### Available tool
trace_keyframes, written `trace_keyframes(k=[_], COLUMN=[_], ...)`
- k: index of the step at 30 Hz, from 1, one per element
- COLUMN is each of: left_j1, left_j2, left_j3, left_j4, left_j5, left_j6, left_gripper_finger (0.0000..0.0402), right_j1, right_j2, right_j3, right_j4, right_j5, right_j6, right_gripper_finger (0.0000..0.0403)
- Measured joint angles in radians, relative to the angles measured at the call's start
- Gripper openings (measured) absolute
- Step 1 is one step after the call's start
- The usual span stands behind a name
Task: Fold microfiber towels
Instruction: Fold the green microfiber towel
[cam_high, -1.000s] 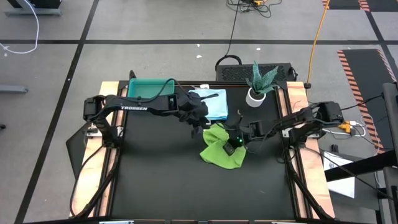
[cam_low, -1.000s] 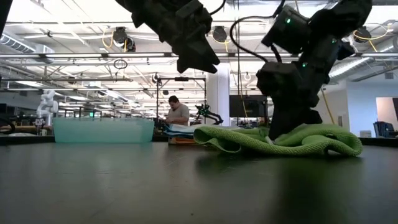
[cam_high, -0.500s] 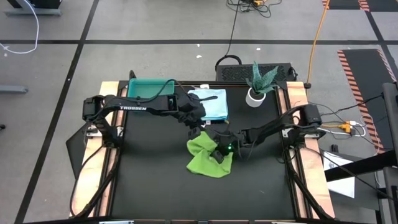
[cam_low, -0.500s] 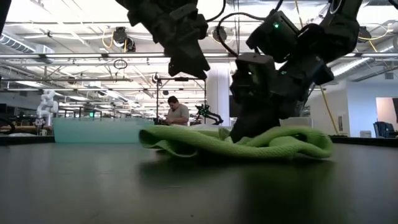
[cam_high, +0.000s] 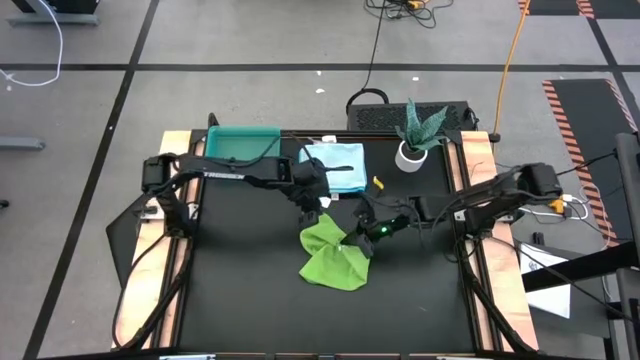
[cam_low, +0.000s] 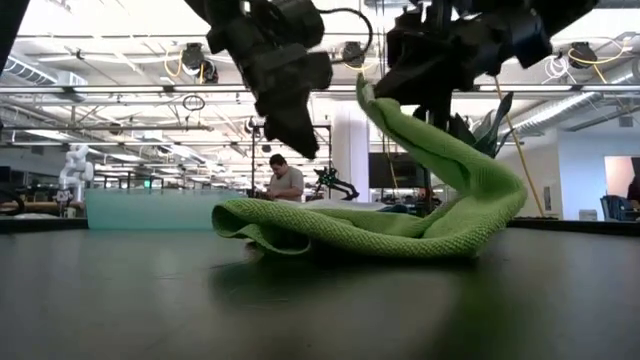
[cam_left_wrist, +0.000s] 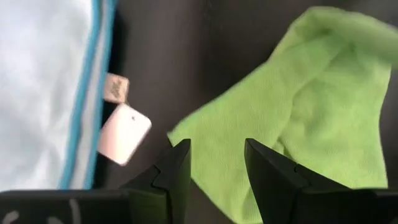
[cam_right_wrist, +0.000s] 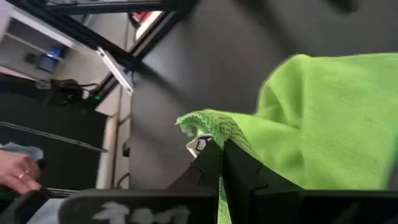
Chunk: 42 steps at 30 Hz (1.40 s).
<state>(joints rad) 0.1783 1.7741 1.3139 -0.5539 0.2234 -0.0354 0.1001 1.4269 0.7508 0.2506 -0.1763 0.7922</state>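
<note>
The right hand is clamped on one edge of the green towel, lifting it off the table while the rest lies crumpled; the left hand hovers just beside it, fingers apart; the pale blue towel lies near the teal tray.

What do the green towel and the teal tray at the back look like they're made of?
The green towel looks like soft knitted microfiber: a fine looped weave shows, and it drapes limply where the right gripper lifts its corner. The teal tray seems to be rigid, slightly translucent plastic, with straight walls and light showing through. The left gripper hovers above the towel, fingers open.
</note>
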Motion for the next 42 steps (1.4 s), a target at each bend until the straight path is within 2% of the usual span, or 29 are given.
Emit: trace_keyframes(k=[4,11,17,20,29,42], left_j1=[0.0,-0.038,-0.057,-0.058,-0.05,-0.008], left_j2=[0.065,0.179,0.179,0.175,0.199,0.259], left_j3=[0.0,-0.001,-0.001,0.0,0.0,0.001], left_j4=[0.037,0.048,0.053,0.063,0.08,0.127], left_j5=[0.038,0.052,-0.088,-0.117,-0.111,-0.026], left_j6=[-0.003,0.009,0.086,0.103,0.17,0.157], left_gripper_finger=[0.0152,0.0152,0.0152,0.0152,0.0152,0.0152], right_j1=[0.002,0.009,0.014,0.014,0.014,0.015], right_j2=[-0.041,-0.041,-0.043,-0.043,-0.043,-0.043], right_j3=[-0.004,-0.004,-0.003,-0.003,-0.003,-0.002], right_j4=[-0.076,-0.107,-0.1,-0.101,-0.099,-0.103], right_j5=[0.046,0.045,0.043,0.042,0.042,0.041], right_j6=[-0.011,-0.002,0.003,0.002,0.0,0.001], right_gripper_finger=[0.0,0.0,0.0,0.0,0.0,0.0])
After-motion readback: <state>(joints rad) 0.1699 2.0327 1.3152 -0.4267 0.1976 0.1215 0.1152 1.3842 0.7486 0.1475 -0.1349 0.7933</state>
